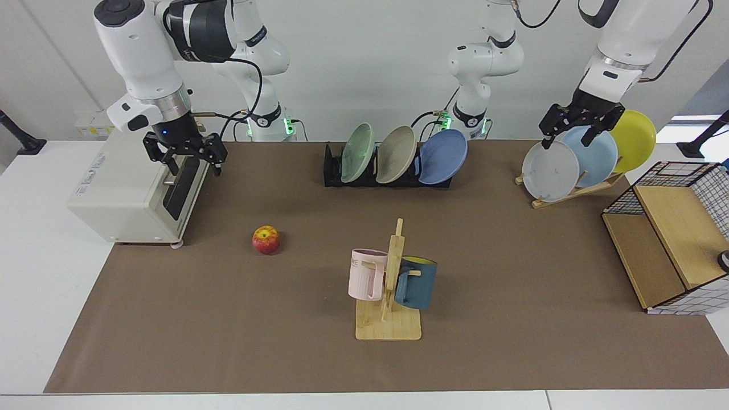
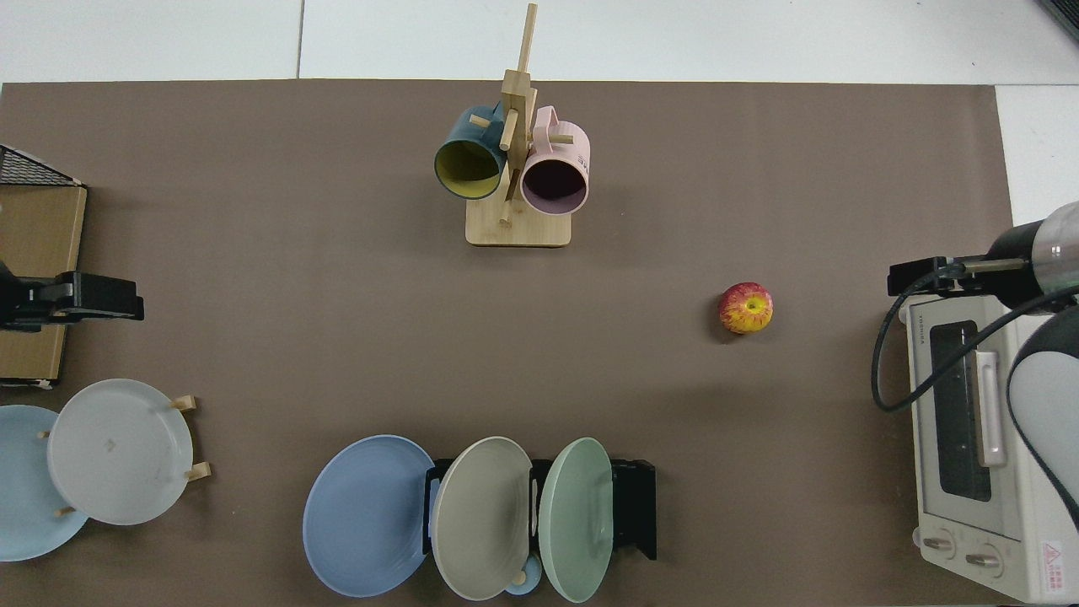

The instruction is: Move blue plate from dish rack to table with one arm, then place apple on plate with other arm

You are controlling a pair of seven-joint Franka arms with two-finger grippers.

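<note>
Brown matting covers the white bench (image 1: 34, 273). Blue plate (image 1: 443, 156) stands tilted in the end slot of the black rack (image 1: 333, 171), beside a beige plate (image 1: 396, 154) and a green plate (image 1: 357, 152) in the same rack; from above, the blue plate (image 2: 364, 516) overhangs the rack's end (image 2: 634, 506). Apple (image 1: 266, 240) rests on the mat, well apart from the rack, between the toaster oven (image 1: 134, 193) and the mug tree (image 1: 390, 285); top view confirms it (image 2: 746, 308) lying clear of all other items.

Right end effector (image 1: 185, 156) hangs above the toaster oven's front, fingers spread, gripping nothing. Left end effector (image 1: 575, 128) hangs high in front of the wooden stand (image 1: 575, 191), clear of the grey plate (image 1: 550, 171) and pale blue plate (image 1: 595, 154), fingers spread, gripping nothing; a yellow plate (image 1: 635, 139) sits behind them. Neither end effector touches a task item.

Mug tree carries a pink mug (image 1: 367, 273) and a dark blue mug (image 1: 417, 283). A wire-and-wood shelf (image 1: 666, 245) stands at the bench edge near the stand.
</note>
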